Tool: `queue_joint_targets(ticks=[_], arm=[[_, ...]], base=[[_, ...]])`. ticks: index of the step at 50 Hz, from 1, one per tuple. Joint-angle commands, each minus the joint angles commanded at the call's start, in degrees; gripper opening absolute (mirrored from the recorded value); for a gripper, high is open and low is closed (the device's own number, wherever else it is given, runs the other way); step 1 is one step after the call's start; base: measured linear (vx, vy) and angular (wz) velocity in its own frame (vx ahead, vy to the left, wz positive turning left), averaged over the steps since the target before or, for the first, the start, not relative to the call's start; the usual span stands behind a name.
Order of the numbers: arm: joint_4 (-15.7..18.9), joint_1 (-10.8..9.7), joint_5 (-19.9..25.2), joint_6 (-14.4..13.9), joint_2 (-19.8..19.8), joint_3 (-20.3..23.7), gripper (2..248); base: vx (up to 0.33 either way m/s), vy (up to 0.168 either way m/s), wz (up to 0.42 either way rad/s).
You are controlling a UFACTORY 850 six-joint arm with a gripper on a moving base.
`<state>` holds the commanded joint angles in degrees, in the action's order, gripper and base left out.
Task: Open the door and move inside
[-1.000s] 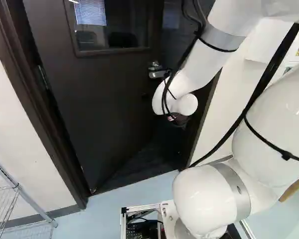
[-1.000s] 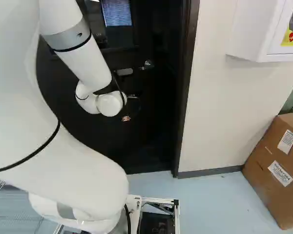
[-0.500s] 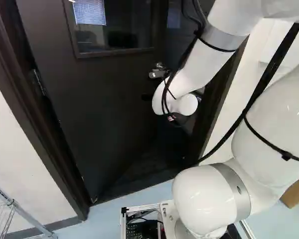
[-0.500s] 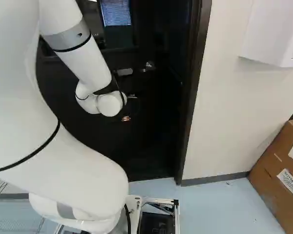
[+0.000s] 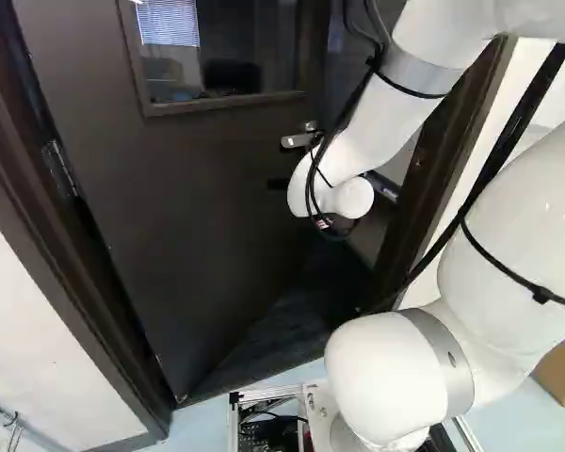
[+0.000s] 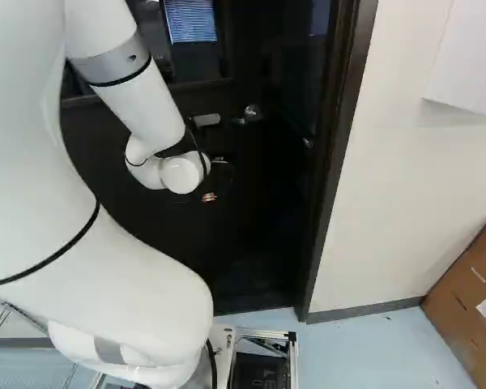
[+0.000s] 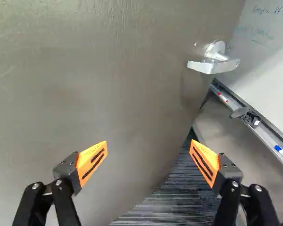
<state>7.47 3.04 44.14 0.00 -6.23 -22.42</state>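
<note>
- The pincer [image 6: 209,197] is released, its two orange-padded fingers [image 7: 87,160] spread wide apart.
- The door [image 5: 188,207] stands partly open ahead of the pincer; whether they touch, I cannot tell.
- The handle [image 7: 205,67] sits near the door's free edge.

The rounded white arm [image 5: 537,217] has, in the left base view, a grey band [image 5: 419,71] towards one o'clock and black cable [image 5: 522,118] (rather thick) at two; black gripper [image 6: 209,197], slotted orange pads [image 7: 92,162].
</note>
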Motion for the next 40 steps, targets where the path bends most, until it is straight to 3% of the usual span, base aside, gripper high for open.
queue_joint_targets(ticks=[40], arm=[[0.0, 0.5, 0.0, 0.0, 1.7, -1.7, 247]], base=[[0.024, 0.013, -0.002]])
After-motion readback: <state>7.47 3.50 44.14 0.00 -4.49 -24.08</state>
